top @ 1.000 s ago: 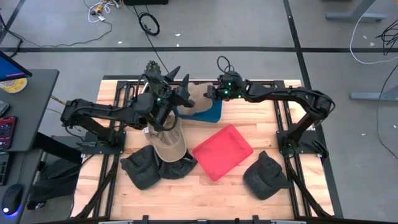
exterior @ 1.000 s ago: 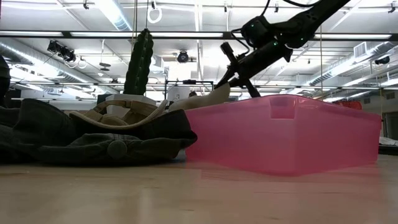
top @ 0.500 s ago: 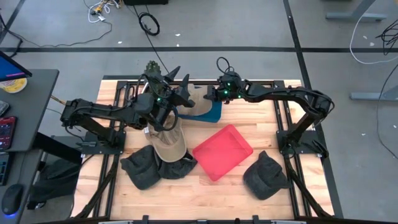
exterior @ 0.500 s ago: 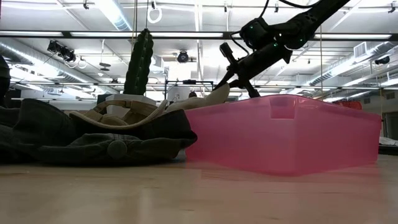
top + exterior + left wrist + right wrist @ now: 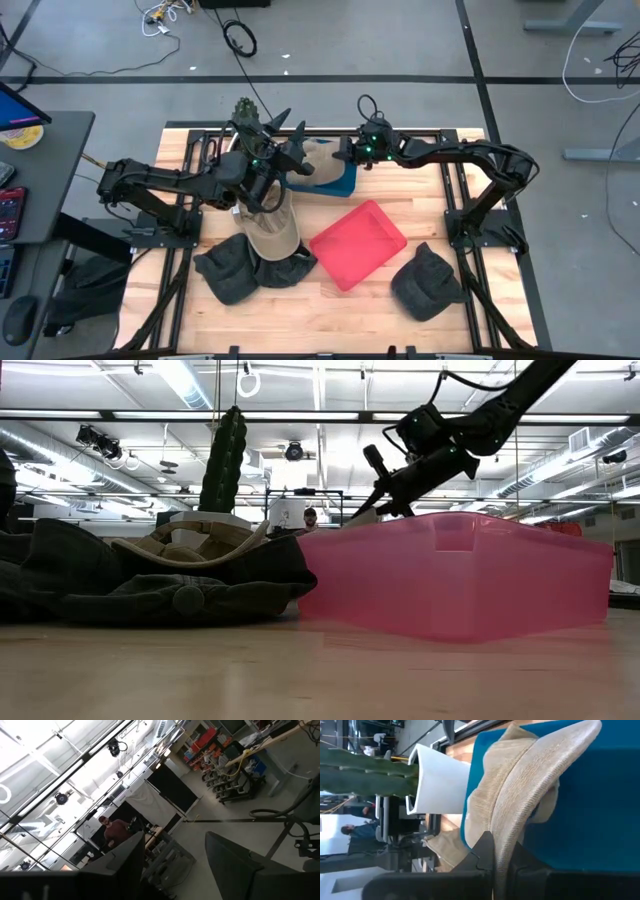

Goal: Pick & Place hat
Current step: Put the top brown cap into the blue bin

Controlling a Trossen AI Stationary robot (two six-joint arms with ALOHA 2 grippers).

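Right gripper [image 5: 501, 854] clamped on hat brim [image 5: 530, 790]

Wooden table [image 5: 400, 190] — red bin [image 5: 358, 243], blue bin [image 5: 340, 183], dark hats [image 5: 427, 282] — tan hat [image 5: 272, 235] atop.

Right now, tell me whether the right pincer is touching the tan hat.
Touching. The right wrist view shows the right pincer shut on the brim of the tan hat, which hangs over the blue bin.

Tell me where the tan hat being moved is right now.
In the high view, the tan hat sits over the blue bin at the table's far edge, its brim pinched by the right gripper.
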